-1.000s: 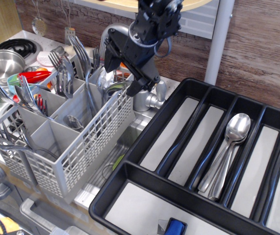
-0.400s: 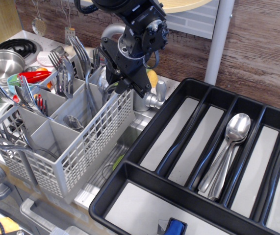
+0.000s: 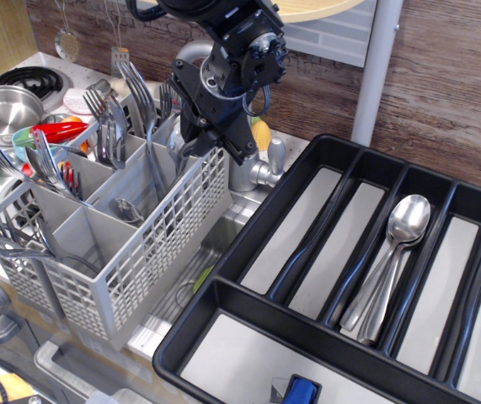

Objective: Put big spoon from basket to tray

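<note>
The light grey basket (image 3: 139, 261) stands at the left, with forks (image 3: 109, 114) and other cutlery upright in its compartments. My gripper (image 3: 212, 148) reaches down into the basket's far right compartment. Its fingers are closing and the tips are hidden behind the basket wall. The big spoon in that compartment shows just left of the gripper. The black tray (image 3: 248, 252) lies at the right. Several big spoons (image 3: 398, 248) lie stacked in one of its long compartments. A spoon bowl (image 3: 126, 209) shows in a middle basket compartment.
A steel faucet (image 3: 261, 168) stands just behind the basket, right of the gripper. A pot (image 3: 4, 105), a stove ring and colourful utensils sit at the far left. A white post (image 3: 375, 67) rises behind the tray. A blue object (image 3: 301, 391) lies at the tray's front.
The gripper has barely moved in the basket's far right compartment. Its fingers are now closing beside the spoon that still shows there. Nothing else has moved.
</note>
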{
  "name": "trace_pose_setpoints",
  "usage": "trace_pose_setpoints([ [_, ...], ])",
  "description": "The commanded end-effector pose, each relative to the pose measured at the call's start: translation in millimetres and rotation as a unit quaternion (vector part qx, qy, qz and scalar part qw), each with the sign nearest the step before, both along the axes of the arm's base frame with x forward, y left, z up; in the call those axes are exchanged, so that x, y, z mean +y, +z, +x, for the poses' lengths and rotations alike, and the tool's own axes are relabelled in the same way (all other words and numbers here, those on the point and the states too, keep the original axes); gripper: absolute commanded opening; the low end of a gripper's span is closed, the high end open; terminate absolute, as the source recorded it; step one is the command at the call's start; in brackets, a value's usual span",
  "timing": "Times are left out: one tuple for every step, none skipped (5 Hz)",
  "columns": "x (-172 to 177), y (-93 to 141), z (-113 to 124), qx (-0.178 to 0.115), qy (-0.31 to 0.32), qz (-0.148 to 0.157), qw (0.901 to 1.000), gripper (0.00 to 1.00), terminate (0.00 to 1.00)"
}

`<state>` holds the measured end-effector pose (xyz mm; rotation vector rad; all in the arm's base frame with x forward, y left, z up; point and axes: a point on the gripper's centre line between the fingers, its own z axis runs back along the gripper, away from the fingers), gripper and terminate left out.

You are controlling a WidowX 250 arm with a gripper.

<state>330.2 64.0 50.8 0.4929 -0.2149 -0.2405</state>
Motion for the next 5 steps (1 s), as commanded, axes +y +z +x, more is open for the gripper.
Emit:
trace_pose_setpoints([
  [2, 59, 18, -0.019, -0.002, 0.052, 0.9985, 0.00, 0.00],
  [-13, 108, 33, -0.012, 0.021, 0.028, 0.9993, 0.00, 0.00],
  [-56, 135, 46, -0.031, 0.087, -0.024, 0.9954, 0.00, 0.00],
  [-92, 151, 52, -0.048, 0.134, -0.059, 0.9881, 0.00, 0.00],
  [-119, 152, 48, -0.056, 0.181, -0.117, 0.9748, 0.00, 0.00],
])
